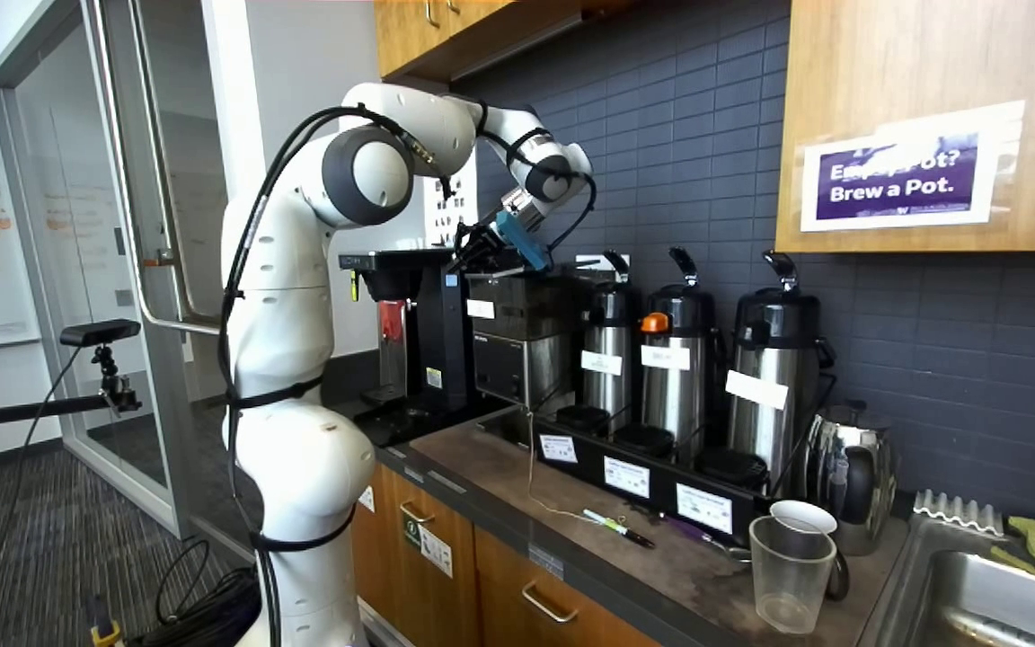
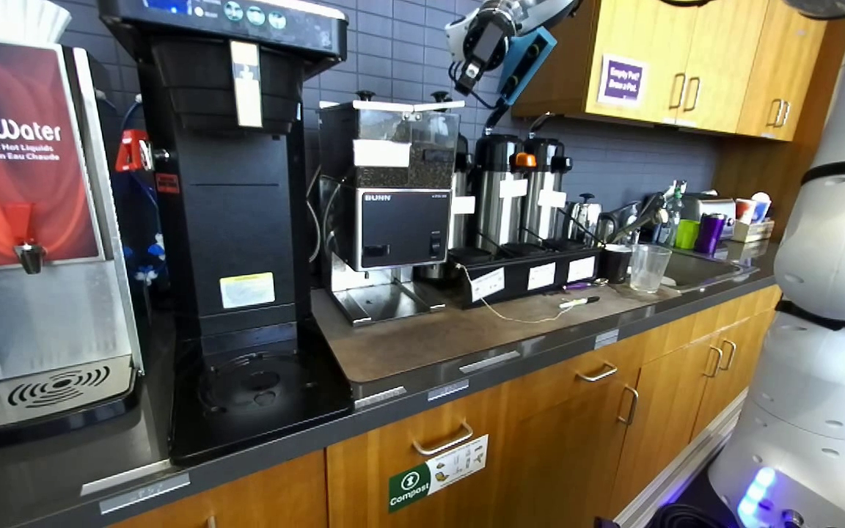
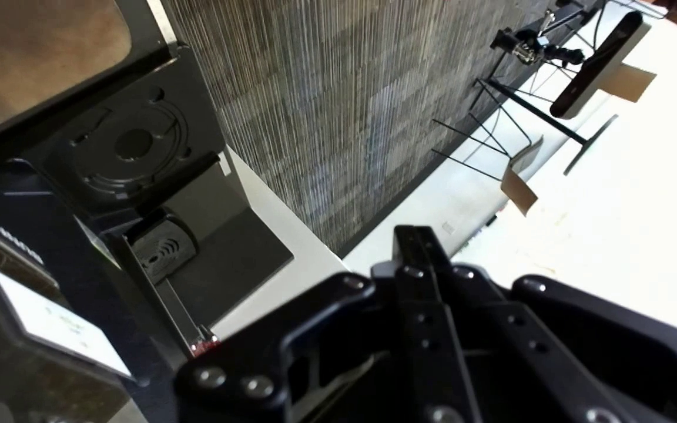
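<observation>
Wrist view: there's one gripper (image 3: 415, 234) at the bottom of the frame, right of centre, and its two fingers (image 3: 406, 251) are pressed together. One coffee grinder (image 3: 3, 358) takes up the lower left, with one white label (image 3: 59, 323) on it. Upper left you get the base of one coffee brewer (image 3: 133, 144).

In an exterior view I count three airpots (image 1: 666, 395) right of centre, all three levers (image 1: 685, 265) flipped up, lined up at one black rack (image 1: 589, 465) with three signs (image 1: 627, 476) across its front. The grinder's just left of them, mid-frame, and the gripper is near its top. Lower right: one clear cup (image 1: 787, 575), one mug (image 1: 805, 514) partly behind it, and one silver pot (image 1: 850, 476). Plus one marker (image 1: 618, 528) lying near the rack.

In an exterior view the gripper's at top centre, a bit of tiled wall (image 2: 386, 51) showing between it and the grinder, which sits mid-frame with two knobs (image 2: 365, 95) on top. Left edge has one hot water dispenser (image 2: 26, 158). Way over right: one green cup (image 2: 686, 233) and one purple tumbler (image 2: 710, 235).
</observation>
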Available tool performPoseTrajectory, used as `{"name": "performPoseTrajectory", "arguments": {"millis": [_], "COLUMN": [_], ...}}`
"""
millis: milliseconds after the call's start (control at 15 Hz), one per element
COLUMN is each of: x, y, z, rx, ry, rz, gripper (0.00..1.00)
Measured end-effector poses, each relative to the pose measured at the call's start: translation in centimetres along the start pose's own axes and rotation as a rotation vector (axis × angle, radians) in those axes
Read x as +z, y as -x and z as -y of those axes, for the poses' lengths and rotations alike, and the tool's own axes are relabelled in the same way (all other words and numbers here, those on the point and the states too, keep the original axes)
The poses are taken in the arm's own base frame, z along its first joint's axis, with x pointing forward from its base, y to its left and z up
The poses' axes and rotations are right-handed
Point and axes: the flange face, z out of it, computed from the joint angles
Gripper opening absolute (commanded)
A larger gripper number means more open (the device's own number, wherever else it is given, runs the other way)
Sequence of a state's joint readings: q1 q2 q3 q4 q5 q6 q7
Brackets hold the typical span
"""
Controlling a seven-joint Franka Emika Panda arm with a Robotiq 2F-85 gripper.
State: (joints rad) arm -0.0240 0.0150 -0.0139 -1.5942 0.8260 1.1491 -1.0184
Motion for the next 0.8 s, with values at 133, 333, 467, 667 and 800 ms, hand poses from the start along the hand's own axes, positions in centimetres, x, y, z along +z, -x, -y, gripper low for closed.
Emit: {"name": "performPoseTrajectory", "arguments": {"millis": [133,333,467,667,800], "x": [0.4,1.3,1.8,2.0,1.6], "y": [0.5,1.7,2.9,5.3,7.4], "z": [0.0,-0.3,-0.5,-0.9,-1.2], "rx": [0.034,0.086,0.123,0.184,0.241], "ry": [0.071,0.197,0.284,0.419,0.503], "rz": [0.073,0.17,0.22,0.253,0.249], "gripper": [0.0,0.0,0.0,0.0,0.0]}}
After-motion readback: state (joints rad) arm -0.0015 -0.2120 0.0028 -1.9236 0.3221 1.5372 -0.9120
